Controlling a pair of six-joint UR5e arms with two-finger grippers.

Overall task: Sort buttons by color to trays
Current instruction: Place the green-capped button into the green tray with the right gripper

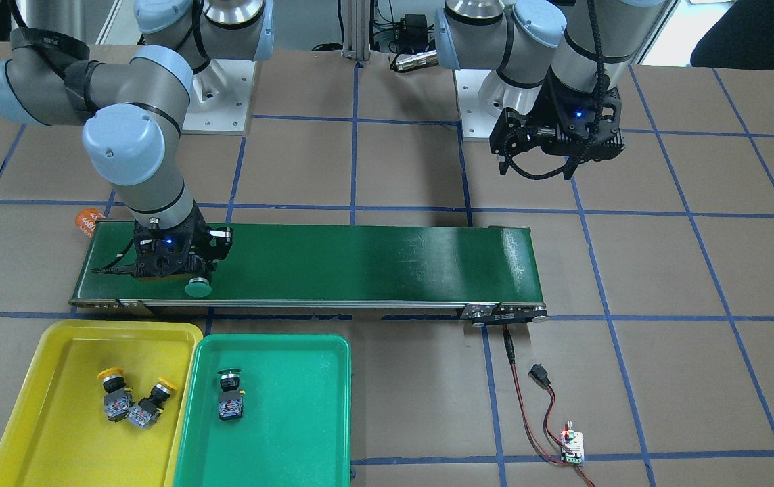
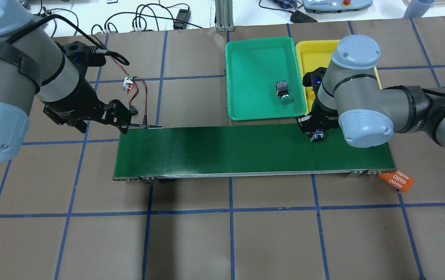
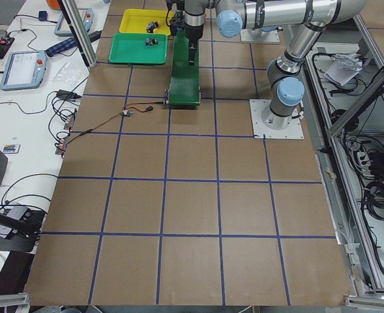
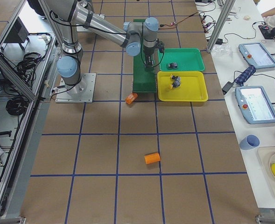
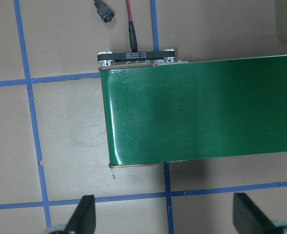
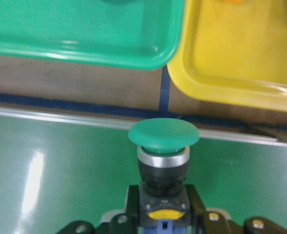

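My right gripper (image 1: 180, 274) is low over the right end of the conveyor belt (image 1: 373, 260), shut on the black body of a green-capped button (image 1: 197, 289). In the right wrist view this button (image 6: 163, 146) sits between the jaws, cap pointing toward the trays. The yellow tray (image 1: 42, 412) holds two yellow-capped buttons (image 1: 115, 396) (image 1: 150, 402). The green tray (image 1: 292, 419) holds one green-capped button (image 1: 230, 396) lying on its side. My left gripper (image 1: 536, 152) hangs open and empty above the table near the belt's other end, with its fingertips (image 5: 85, 214) wide apart.
An orange cylinder marked 4680 (image 1: 86, 222) lies by the belt's end behind my right arm; another (image 4: 152, 158) lies far off on the table. The belt's red and black cable and small controller board (image 1: 571, 446) lie on the table by its motor end.
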